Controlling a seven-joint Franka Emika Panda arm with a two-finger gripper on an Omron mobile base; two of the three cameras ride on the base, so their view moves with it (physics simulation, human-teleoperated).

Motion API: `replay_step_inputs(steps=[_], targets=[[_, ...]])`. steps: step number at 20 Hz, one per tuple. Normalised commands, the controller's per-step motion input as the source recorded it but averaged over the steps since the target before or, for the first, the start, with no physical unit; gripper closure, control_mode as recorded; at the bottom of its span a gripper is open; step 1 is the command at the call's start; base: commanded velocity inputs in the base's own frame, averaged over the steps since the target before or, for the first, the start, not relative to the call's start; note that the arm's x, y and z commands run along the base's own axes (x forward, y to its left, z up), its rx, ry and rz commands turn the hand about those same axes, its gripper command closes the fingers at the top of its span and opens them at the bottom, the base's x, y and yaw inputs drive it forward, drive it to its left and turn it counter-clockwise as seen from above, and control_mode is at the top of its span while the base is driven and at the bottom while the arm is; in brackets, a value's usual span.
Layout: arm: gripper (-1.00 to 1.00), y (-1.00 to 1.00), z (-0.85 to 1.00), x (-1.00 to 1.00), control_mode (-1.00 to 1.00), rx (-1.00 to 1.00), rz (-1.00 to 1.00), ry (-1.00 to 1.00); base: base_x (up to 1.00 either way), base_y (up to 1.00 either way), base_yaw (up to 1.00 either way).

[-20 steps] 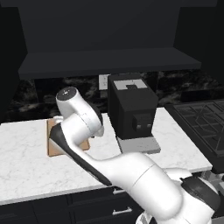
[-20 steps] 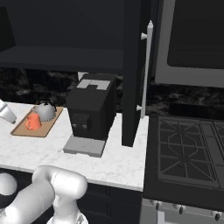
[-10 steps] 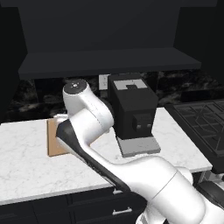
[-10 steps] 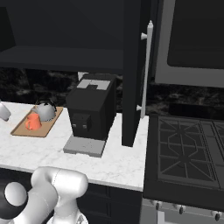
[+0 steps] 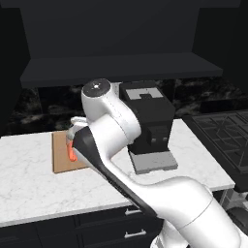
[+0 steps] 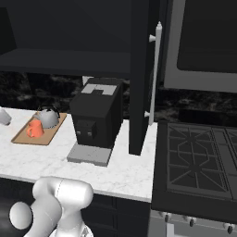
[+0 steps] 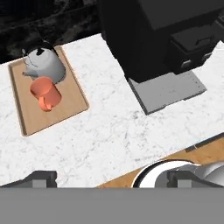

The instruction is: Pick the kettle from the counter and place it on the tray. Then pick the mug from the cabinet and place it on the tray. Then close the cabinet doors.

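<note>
The tan wooden tray (image 7: 30, 114) lies on the white marble counter (image 7: 109, 127), with the silver-grey kettle (image 7: 43, 64) and the orange mug (image 7: 45, 94) standing side by side on it. My gripper (image 7: 111, 179) hovers open above the counter, back from the tray, with nothing between its fingertips (image 7: 41, 178). In the right base view the tray (image 6: 44, 138) carries the mug (image 6: 34, 129) and the kettle (image 6: 48, 118) at the far left. The arm covers most of the tray (image 5: 60, 156) in the left base view. The right cabinet door (image 6: 140, 78) stands open, edge-on, showing its silver handle (image 6: 155, 74).
A big black coffee machine (image 6: 97, 115) with a grey base plate (image 7: 168, 89) stands right of the tray. A dark stove (image 6: 199, 162) sits at the counter's right end. The dark cabinet shelf (image 5: 116, 68) runs above the counter.
The arm's upper joint has swung up and to the right in the left base view. Kettle, mug and tray have stayed where they were.
</note>
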Motion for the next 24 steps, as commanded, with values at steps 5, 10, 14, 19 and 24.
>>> replay_step_inputs(steps=[5,10,14,19,24], targets=[[-1.0,-0.43,0.21,-0.01,-1.0,0.2,-0.41,-0.31,0.0,0.0,0.0],[-1.0,-0.62,0.34,-0.11,-1.0,0.33,-0.27,-0.12,0.0,0.0,0.0],[-1.0,-0.61,0.4,-0.14,-1.0,0.38,-0.23,-0.17,0.0,0.0,0.0],[-1.0,-0.65,0.43,-0.26,-1.0,0.37,-0.16,-0.15,0.0,0.0,0.0],[-1.0,-0.62,0.27,-0.38,-1.0,0.26,-0.17,-0.17,0.0,0.0,0.0]])
